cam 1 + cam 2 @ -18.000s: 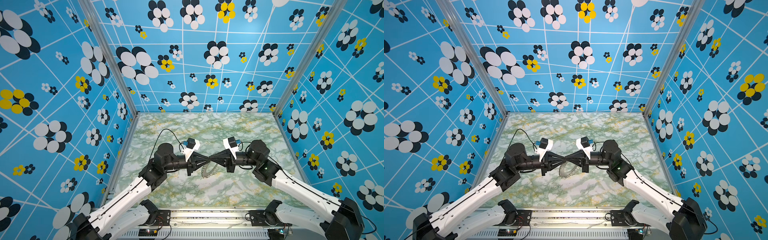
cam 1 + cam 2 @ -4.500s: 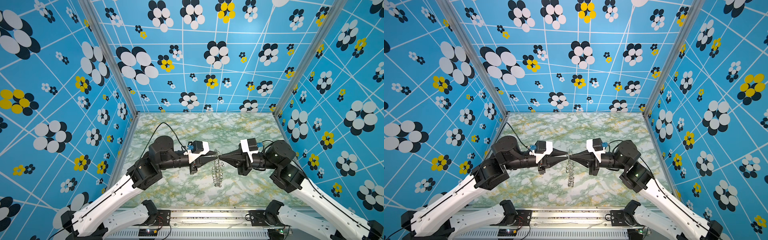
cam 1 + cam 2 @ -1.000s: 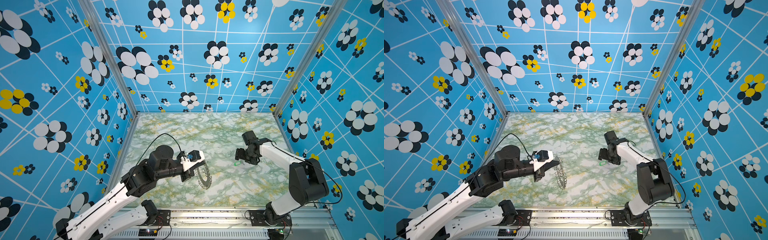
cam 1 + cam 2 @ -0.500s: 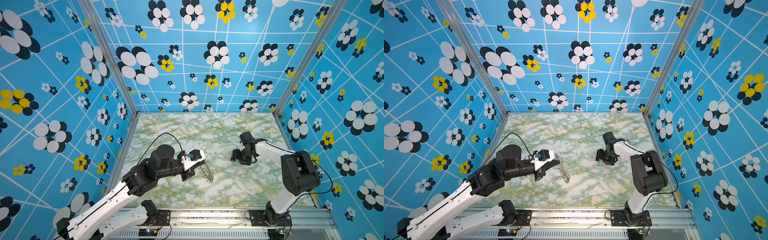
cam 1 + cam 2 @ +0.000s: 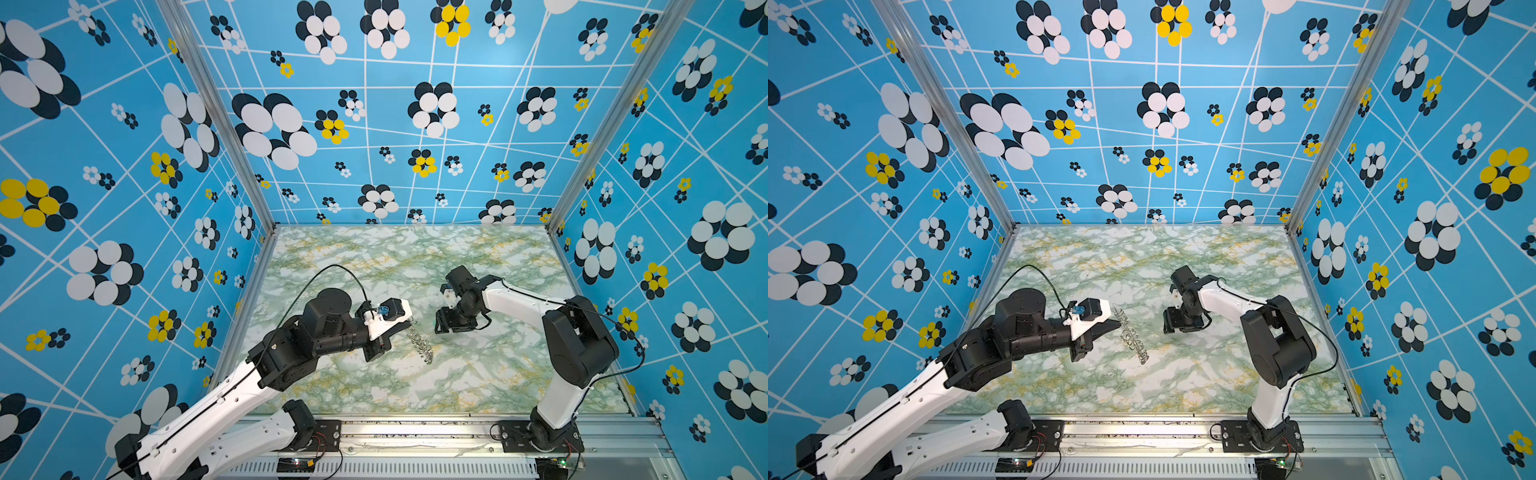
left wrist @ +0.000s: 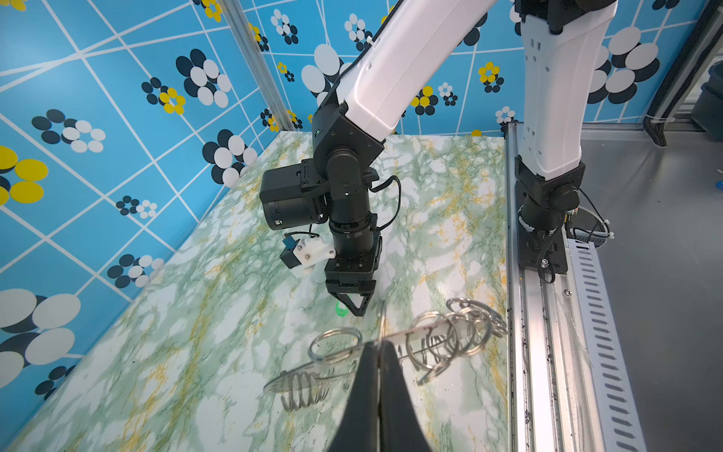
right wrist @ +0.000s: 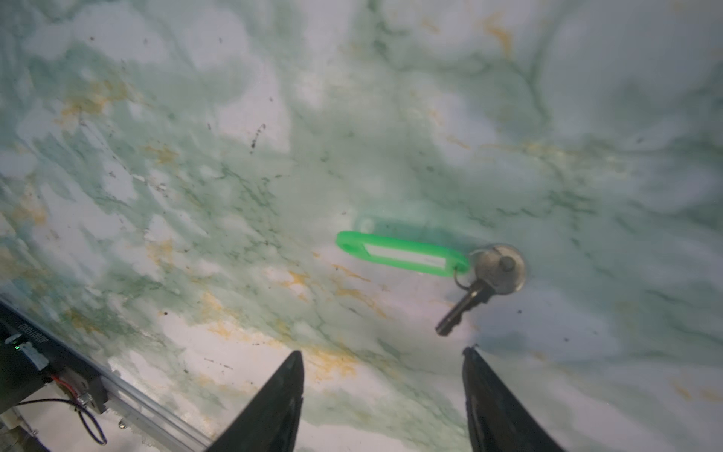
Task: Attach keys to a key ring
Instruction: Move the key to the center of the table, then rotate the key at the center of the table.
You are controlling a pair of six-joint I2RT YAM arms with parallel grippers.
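Right pincer (image 7: 382, 350) agape over green key tag (image 7: 350, 242); label (image 7: 403, 256) unreadable

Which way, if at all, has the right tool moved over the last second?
Yes. In a top view the right tool has shifted away from the table's right edge, toward the middle of the table.

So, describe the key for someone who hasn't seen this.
On the marbled table, look under the right gripper. A small metal key lies flat there. Its bright green tag sets it apart from the silvery key ring in the left gripper.
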